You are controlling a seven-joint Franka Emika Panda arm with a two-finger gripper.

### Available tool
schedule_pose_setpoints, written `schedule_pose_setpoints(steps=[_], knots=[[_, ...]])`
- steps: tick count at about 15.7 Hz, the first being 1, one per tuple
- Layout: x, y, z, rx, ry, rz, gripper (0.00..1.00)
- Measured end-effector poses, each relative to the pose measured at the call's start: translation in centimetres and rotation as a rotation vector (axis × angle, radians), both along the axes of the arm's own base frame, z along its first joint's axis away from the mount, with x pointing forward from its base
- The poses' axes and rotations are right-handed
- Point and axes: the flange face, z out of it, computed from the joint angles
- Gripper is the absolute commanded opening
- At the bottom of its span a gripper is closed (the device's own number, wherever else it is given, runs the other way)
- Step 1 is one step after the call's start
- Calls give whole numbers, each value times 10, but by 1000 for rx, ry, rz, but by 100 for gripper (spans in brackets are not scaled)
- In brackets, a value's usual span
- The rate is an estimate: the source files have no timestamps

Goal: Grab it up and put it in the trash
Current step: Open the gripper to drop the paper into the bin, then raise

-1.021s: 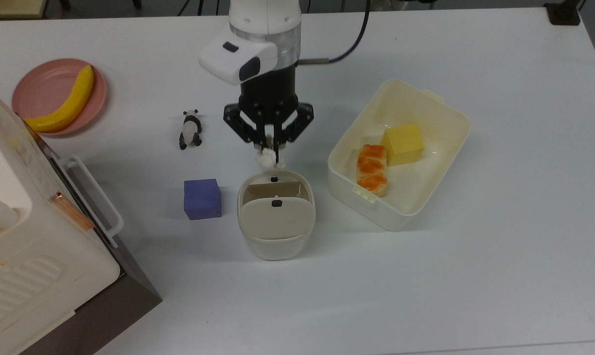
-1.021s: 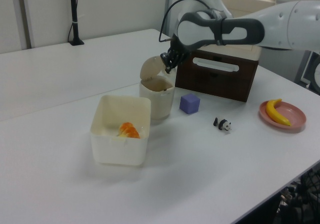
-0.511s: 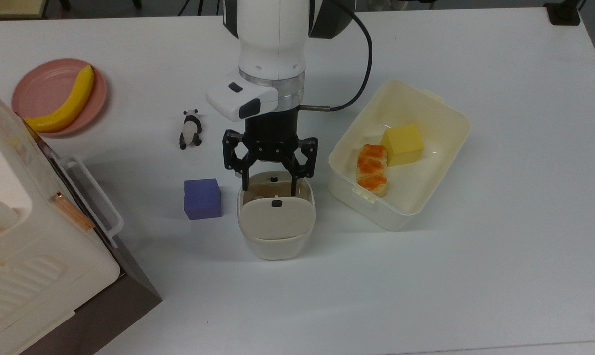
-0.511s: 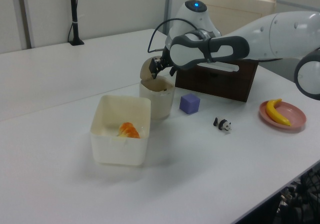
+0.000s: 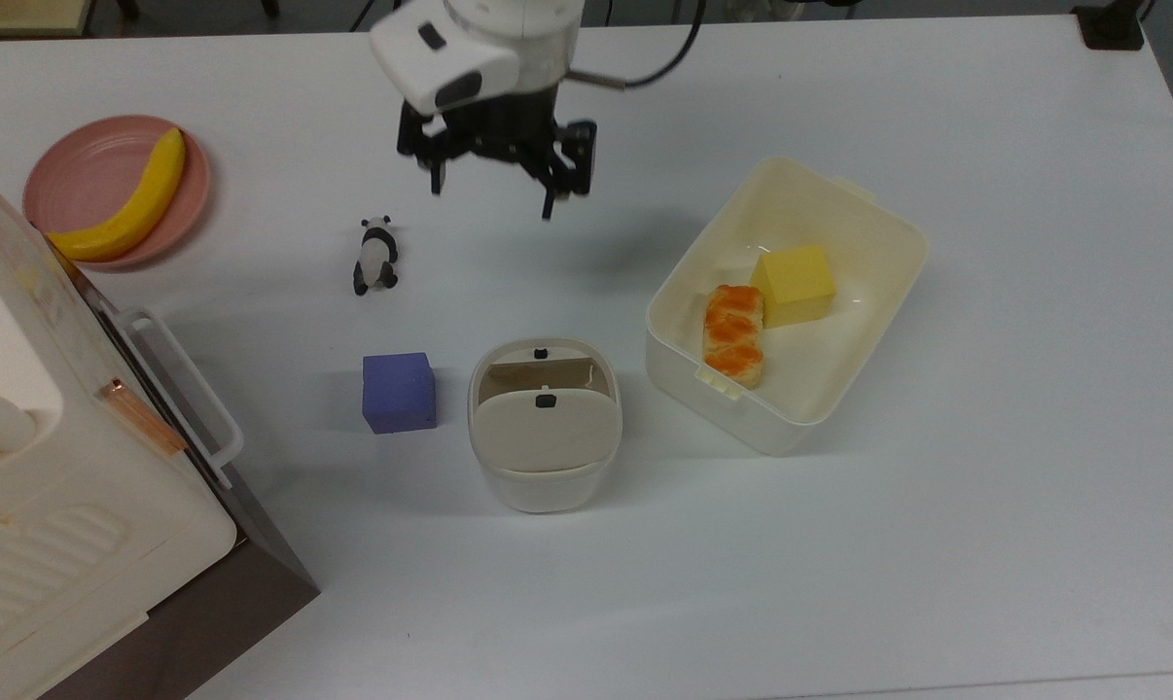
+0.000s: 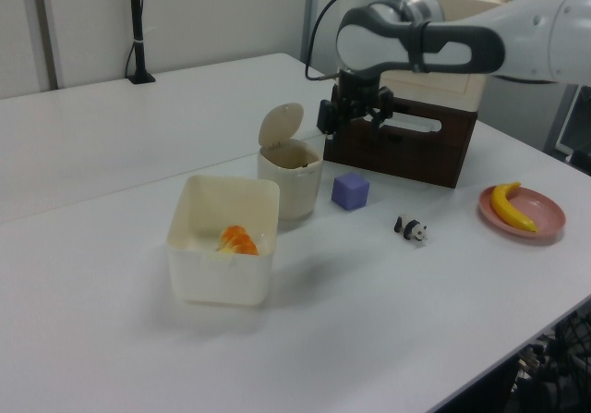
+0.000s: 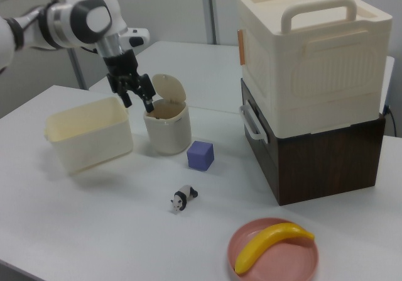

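In the right view, nearest the camera, a banana (image 7: pixel 271 246) lies on a pink plate (image 7: pixel 273 256). Beyond it a panda figurine (image 7: pixel 182 198) lies on the white table (image 7: pixel 94 231), and farther on sits a purple block (image 7: pixel 201 155). Just past the block stands the trash bin (image 7: pixel 167 125), its lid tipped open, as the top view also shows (image 5: pixel 545 423). To the right view's left of the bin sits a cream tub (image 7: pixel 88 133); the top view shows a yellow block (image 5: pixel 793 284) and an orange-topped pastry (image 5: pixel 733 333) inside it. On the right view's right a cream case (image 7: pixel 311 55) rests on a dark brown box (image 7: pixel 320 152). The gripper (image 5: pixel 494 190) hangs in the air beyond the bin, well apart from it, its fingers spread wide with nothing between them. The paper wad cannot be seen on the table; whether it lies inside the bin cannot be told
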Motion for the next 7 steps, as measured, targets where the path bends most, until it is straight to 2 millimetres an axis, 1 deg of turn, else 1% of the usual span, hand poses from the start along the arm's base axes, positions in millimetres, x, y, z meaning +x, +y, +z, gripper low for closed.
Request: schedule_pose_setpoints(steps=[1,3,5,7], knots=[[-9,-2,7,-1,20,19,100],[-20,-4,14,7,33,43,100],[-26,-10,17,16,34,37,100],[-26,-24,19,36,33,16,100]])
